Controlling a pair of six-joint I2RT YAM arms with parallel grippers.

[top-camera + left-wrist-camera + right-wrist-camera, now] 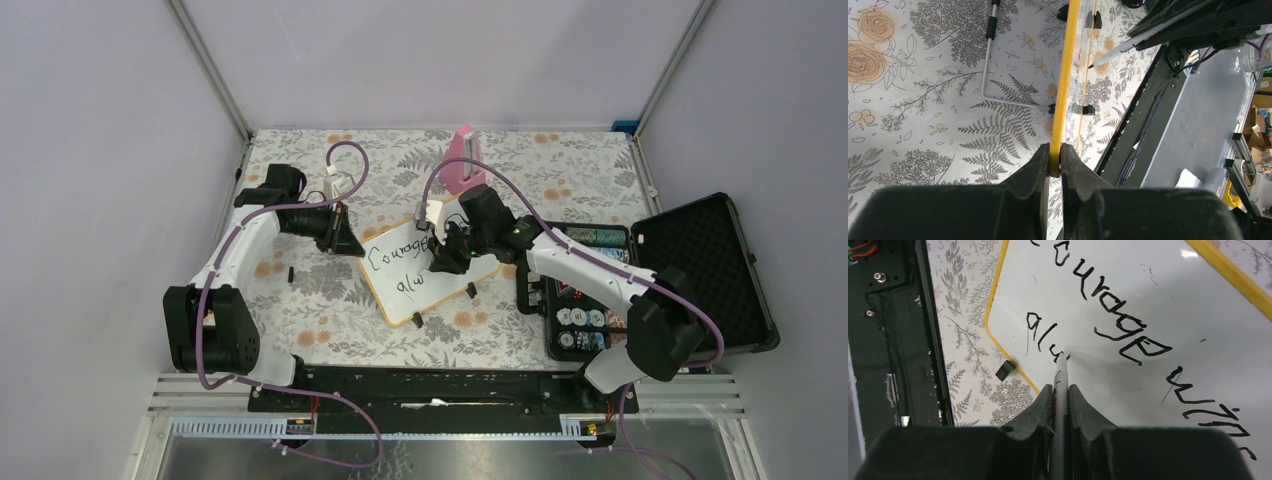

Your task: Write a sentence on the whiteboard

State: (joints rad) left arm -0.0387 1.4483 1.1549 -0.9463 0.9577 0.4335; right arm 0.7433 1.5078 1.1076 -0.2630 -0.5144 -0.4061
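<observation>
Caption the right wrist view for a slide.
Right gripper, shut on a marker, writes the sentence on the whiteboard: tip down mid-word on the second line, below "Courage win".

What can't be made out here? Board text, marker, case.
- Top view: the right gripper covers the right end of the first line of the sentence on the whiteboard.
- Right wrist view: the top edge clips the first letter; the gripper's own jaws hide most of the marker.
- Left wrist view: the whiteboard is edge-on in the left gripper, face unreadable.
- Top view: black case contents too small, partly behind the right arm.
</observation>
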